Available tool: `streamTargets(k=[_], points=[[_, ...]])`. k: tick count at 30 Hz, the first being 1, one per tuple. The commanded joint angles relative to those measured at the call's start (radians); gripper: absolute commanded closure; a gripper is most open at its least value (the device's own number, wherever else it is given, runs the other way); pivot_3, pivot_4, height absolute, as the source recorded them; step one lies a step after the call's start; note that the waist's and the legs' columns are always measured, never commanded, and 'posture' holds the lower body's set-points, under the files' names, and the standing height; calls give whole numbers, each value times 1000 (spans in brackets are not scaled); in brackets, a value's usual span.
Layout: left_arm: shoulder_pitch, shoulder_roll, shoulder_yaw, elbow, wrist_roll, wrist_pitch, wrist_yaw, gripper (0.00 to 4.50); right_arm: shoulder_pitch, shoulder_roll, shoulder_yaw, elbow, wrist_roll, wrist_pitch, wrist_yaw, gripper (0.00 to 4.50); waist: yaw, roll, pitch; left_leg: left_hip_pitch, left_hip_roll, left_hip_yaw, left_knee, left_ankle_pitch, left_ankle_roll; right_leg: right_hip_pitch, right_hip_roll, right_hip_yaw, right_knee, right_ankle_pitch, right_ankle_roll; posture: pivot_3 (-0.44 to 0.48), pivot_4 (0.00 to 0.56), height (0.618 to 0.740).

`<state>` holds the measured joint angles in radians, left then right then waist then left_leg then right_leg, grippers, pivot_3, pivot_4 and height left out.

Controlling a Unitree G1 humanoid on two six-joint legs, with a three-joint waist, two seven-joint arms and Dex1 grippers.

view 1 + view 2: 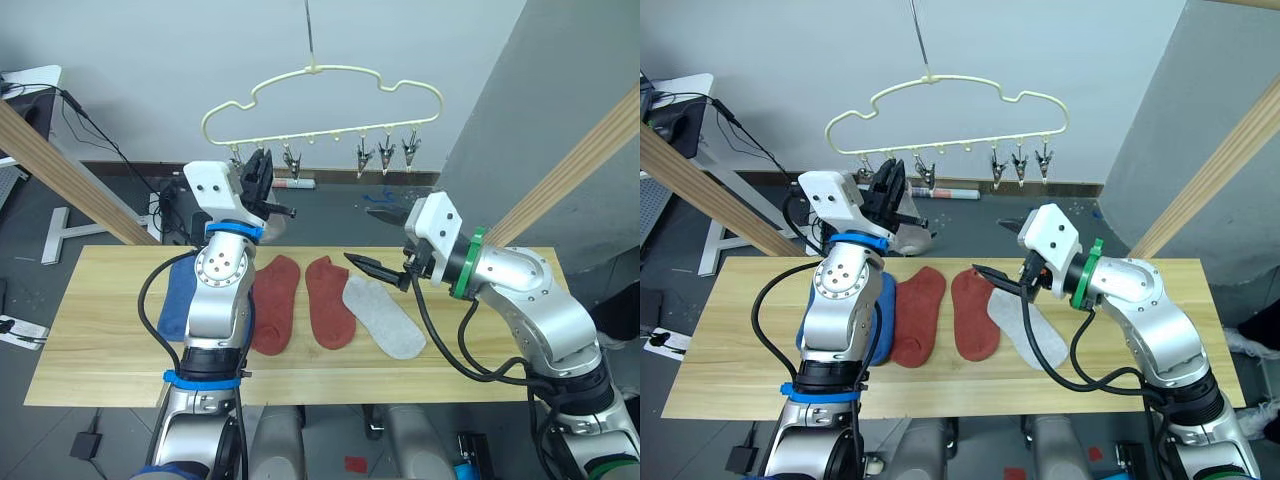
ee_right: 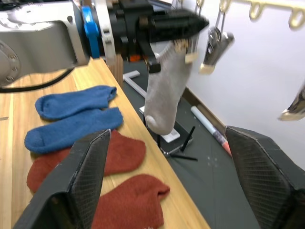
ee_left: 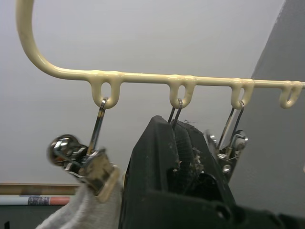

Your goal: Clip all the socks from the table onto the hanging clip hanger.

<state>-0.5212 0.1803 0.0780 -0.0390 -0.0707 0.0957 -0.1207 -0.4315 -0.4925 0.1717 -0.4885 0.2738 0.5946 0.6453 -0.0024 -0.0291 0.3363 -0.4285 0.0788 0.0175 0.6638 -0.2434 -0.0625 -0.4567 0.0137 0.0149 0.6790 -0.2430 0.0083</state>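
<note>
Left wrist view: left gripper (image 1: pixel 262 170) pinched near a hanger (image 1: pixel 322 97) clip; one grey sock (image 2: pixel 165 93) hangs clipped. Right gripper (image 1: pixel 372 240) gapes above table (image 1: pixel 95 330) socks, ready to pick another.

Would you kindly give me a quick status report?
Left gripper up at clip hanger, one grey sock hung. Right gripper open over table. Five socks left.

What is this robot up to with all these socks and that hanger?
It is clipping socks onto the clip hanger. One grey sock already hangs from a clip, with the left gripper raised at that end. The right gripper is open over the table, where two blue socks, two red socks and a second grey sock remain.
</note>
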Motion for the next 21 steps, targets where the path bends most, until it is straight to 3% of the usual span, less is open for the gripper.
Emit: streamTargets(k=[1,5,12,19,21], points=[[7,15,12,-30,-8,-18,-13,4500,81,16,42,-34,-76,37,-99,20,0,0,0,0,0,0,0,0,0,0,0,0,0,0,0,-15,371,703],[13,24,11,-39,-17,-13,-36,4500,167,69,109,-3,-164,60,-211,20,-3,0,0,0,0,1,0,0,0,0,0,1,0,0,0,-16,378,703],[11,30,11,-41,-24,-3,-59,4500,200,275,124,192,-242,72,-401,20,-4,0,1,1,0,2,0,1,-2,0,0,1,1,0,0,-18,380,703],[6,33,10,-44,-28,1,-70,4500,188,386,152,404,-285,-33,-448,20,-4,0,1,1,0,2,-1,1,-2,0,0,1,0,0,0,-5,381,703],[9,35,10,-45,-30,1,-74,4500,181,397,153,463,-290,-66,-445,380,-3,0,1,1,0,2,-1,1,-2,0,0,1,0,0,0,1,386,703]])
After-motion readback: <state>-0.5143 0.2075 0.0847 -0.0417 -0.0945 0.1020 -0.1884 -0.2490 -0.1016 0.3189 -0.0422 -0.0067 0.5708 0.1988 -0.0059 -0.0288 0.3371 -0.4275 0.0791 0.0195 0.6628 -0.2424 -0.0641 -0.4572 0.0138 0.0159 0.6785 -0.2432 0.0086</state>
